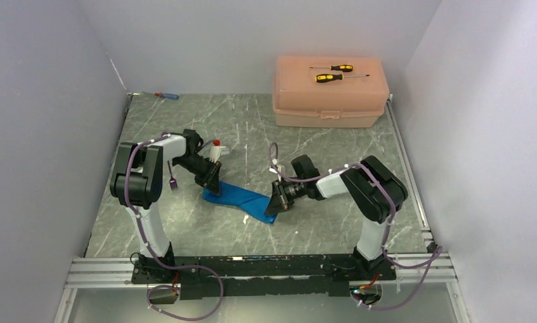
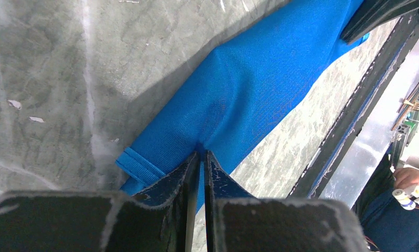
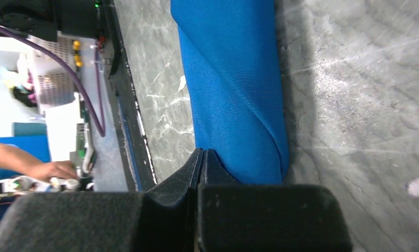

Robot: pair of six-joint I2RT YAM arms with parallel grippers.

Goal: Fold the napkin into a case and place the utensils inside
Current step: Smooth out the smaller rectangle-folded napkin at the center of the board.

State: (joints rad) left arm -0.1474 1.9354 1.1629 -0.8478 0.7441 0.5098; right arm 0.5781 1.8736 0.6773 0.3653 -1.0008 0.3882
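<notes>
On the tabletop [image 1: 319, 155], the napkin [image 1: 242, 197] is being pinched by the narrow left fingers [image 2: 180, 177], while the right fingers [image 3: 180, 179] are being pressed shut at its other end.

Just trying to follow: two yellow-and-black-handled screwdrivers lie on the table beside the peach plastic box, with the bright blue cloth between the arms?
No: the top view shows the yellow-and-black-handled screwdrivers on top of the peach plastic box. The bright blue cloth is between the arms.

1 napkin [image 1: 242, 197], 3 screwdrivers [image 1: 334, 78], 1 box [image 1: 326, 111]
</notes>
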